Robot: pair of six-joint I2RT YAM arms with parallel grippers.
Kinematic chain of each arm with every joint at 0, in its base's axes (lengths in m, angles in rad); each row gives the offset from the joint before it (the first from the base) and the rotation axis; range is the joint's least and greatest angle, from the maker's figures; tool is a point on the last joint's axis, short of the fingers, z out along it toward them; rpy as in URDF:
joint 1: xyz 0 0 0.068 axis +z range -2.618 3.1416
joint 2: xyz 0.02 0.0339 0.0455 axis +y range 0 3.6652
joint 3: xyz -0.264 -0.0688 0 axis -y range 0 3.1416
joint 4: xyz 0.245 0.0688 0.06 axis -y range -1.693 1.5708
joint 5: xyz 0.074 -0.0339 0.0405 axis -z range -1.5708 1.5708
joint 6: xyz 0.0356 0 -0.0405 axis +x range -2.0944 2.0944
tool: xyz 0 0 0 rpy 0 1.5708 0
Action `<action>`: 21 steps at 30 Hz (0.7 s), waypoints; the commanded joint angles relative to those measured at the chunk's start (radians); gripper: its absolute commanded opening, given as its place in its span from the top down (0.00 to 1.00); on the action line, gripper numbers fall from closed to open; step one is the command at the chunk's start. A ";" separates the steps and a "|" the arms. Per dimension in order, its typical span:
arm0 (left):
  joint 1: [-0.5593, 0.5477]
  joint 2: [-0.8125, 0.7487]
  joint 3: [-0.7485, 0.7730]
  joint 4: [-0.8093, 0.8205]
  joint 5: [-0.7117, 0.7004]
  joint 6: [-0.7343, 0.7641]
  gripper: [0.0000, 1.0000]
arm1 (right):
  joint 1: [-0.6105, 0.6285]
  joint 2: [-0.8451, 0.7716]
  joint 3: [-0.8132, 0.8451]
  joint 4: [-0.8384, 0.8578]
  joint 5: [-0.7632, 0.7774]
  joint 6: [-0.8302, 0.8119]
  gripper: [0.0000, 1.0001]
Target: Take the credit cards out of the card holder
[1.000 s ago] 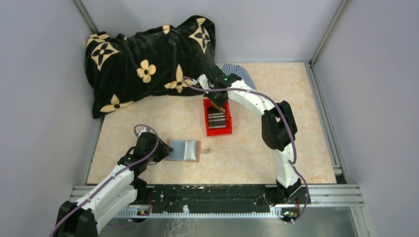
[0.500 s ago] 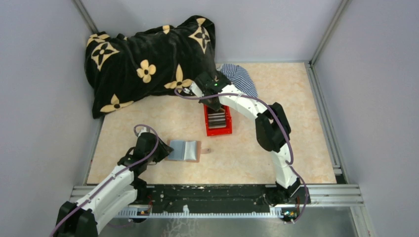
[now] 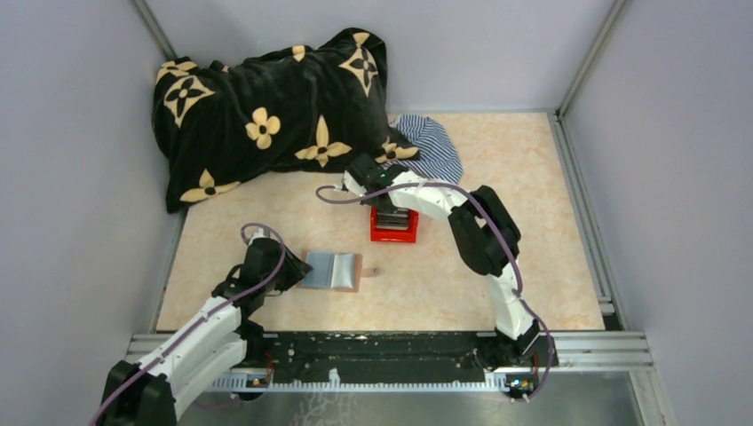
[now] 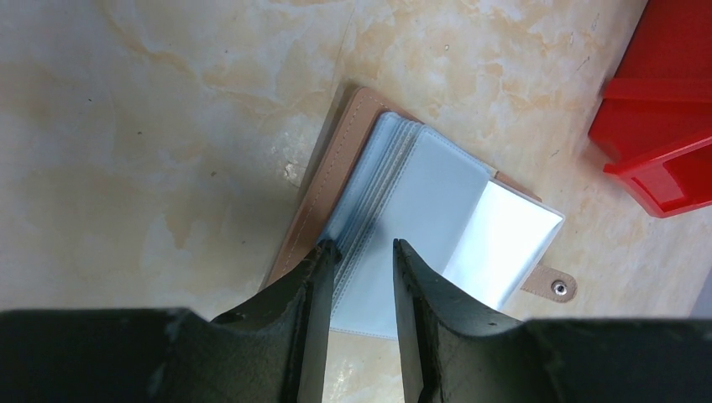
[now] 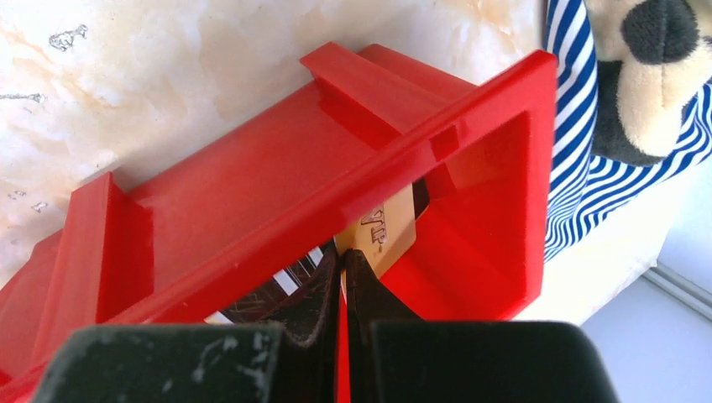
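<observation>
The card holder (image 3: 333,271) lies open on the table, brown border up and pale grey-blue sleeves (image 4: 420,193) showing. My left gripper (image 4: 361,252) is over its near edge, jaws apart, one fingertip (image 4: 326,256) against the sleeve stack; nothing is clamped between them. My right gripper (image 5: 342,256) is shut on an orange-tan credit card (image 5: 388,225), which hangs inside the far end of the red bin (image 5: 252,168). More credit cards (image 3: 393,219), dark with pale stripes, lie in that bin. From above, the right gripper (image 3: 377,191) hides the held card.
A black blanket with tan flower shapes (image 3: 266,106) fills the back left. A blue-striped cloth (image 3: 431,146) and a corner of the blanket lie just behind the bin. Grey walls close in the table on three sides.
My right gripper has dropped and shifted slightly left, lowering the orange-tan card into the far end of the red bin. The left arm and the card holder have stayed put.
</observation>
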 commanded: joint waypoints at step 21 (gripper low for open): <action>0.012 0.039 -0.039 0.008 0.025 0.032 0.62 | 0.018 -0.183 -0.164 0.265 0.089 0.074 0.78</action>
